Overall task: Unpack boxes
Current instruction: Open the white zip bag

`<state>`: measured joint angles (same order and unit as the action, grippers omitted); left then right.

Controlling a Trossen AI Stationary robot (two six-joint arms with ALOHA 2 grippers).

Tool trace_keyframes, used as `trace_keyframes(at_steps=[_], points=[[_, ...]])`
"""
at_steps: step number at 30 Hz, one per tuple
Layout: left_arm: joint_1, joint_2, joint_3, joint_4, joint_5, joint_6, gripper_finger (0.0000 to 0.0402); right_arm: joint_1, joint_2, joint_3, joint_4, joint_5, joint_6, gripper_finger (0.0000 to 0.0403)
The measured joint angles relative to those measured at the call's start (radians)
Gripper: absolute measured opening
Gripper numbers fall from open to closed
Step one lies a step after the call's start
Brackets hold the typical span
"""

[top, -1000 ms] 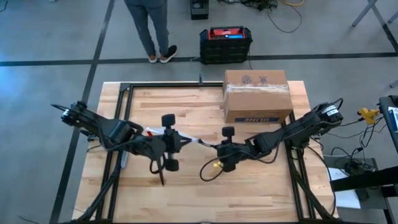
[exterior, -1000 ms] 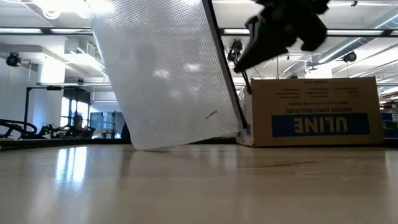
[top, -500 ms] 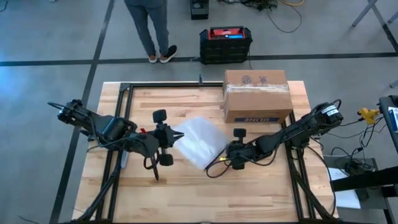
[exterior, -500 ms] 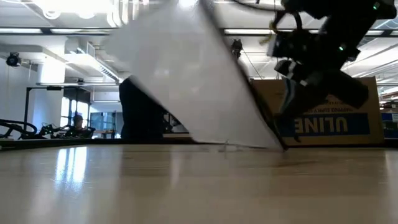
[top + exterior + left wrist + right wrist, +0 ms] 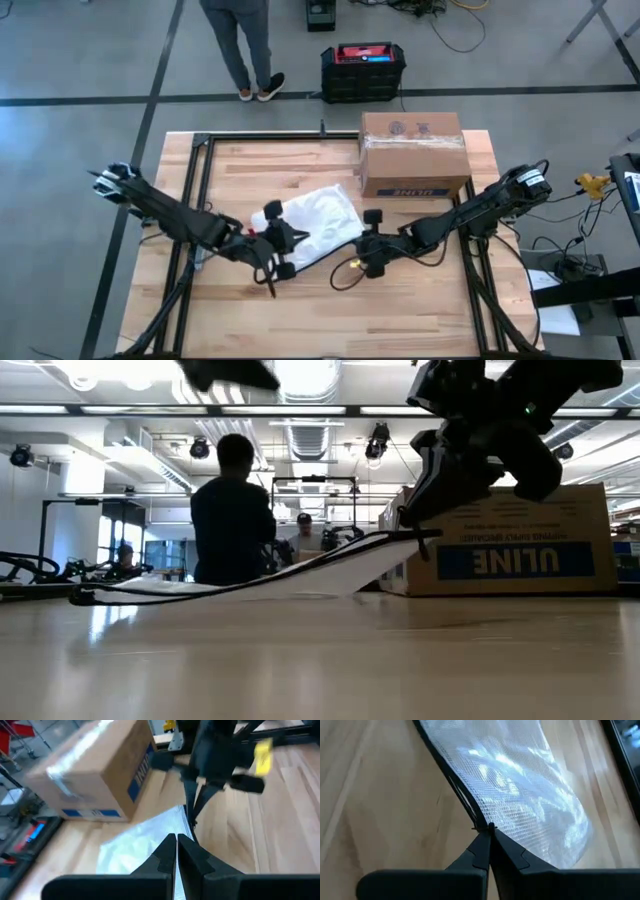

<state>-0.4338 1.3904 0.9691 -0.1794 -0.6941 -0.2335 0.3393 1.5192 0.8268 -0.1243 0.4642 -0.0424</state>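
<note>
both hands are at a clear mesh bag [image 5: 322, 222] mid-surface: right hand [image 5: 360, 243] is clamping its dark edge, holding that end raised, left hand [image 5: 297, 240] is closed above the bag, clear of the opposite end, which is lying low on the wooden surface [image 5: 300, 320]. the brown uline box [image 5: 413, 153] is sitting taped shut at the far right corner, apart from the bag. a person [image 5: 232, 515] is standing beyond the surface.

Grey concrete floor [image 5: 80, 60] with dark lines; a black-and-red case [image 5: 362, 68] stands on it beyond the table, a person [image 5: 243, 45] nearby; strip ceiling lights [image 5: 300, 410] overhead
</note>
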Motion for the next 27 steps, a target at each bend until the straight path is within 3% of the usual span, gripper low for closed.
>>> trace_keyframes(at_steps=[10,19,21,27], points=[[0.015,0.140,-0.373,0.538,0.087,-0.247,0.0000,0.000,0.014,0.000,0.048,-0.001,0.052,0.0000],[0.002,0.356,-0.405,0.550,0.205,-0.506,0.0000,-0.003,0.069,0.000,0.070,-0.003,0.083,0.0000],[-0.005,0.400,-0.399,0.565,0.240,-0.548,0.0000,-0.003,0.066,0.000,0.031,-0.002,0.097,0.0000],[-0.041,0.437,-0.397,0.563,0.214,-0.595,0.0000,-0.004,0.022,0.000,-0.169,0.001,0.147,0.0000]])
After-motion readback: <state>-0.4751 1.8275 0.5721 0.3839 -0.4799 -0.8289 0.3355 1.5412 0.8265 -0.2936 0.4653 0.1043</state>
